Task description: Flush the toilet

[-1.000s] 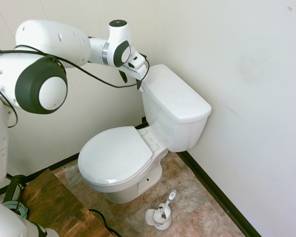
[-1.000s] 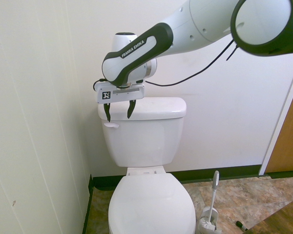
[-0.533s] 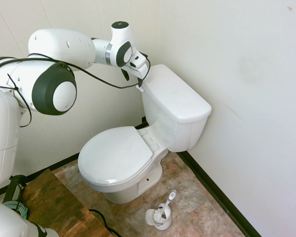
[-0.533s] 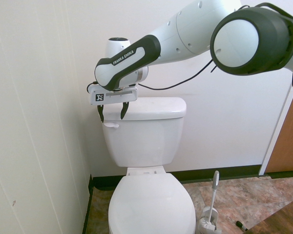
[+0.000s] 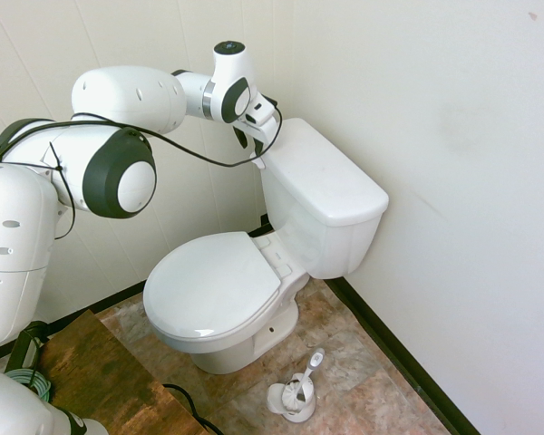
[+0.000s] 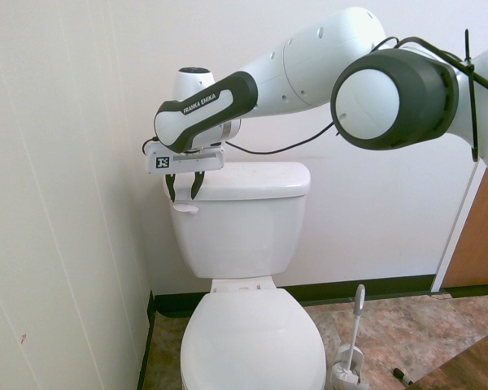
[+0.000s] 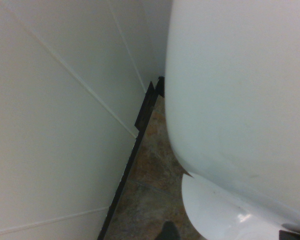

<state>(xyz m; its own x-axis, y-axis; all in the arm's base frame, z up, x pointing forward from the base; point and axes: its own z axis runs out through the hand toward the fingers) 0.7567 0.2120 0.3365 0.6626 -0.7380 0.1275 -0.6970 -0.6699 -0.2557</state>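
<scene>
While the toilet (image 5: pixel 281 245) stands in the corner of the room with its seat lid down, the claw (image 6: pixel 182 188) hangs fingers-down at the tank's upper front corner, just above the small flush lever (image 6: pixel 185 209). Its two dark fingers are parted and hold nothing. A toilet brush (image 5: pixel 295 391) stands on the floor nearby.

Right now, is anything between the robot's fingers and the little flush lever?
Nothing: in the second exterior view, the fingers hang just above the flush lever, bare gap between.
</scene>
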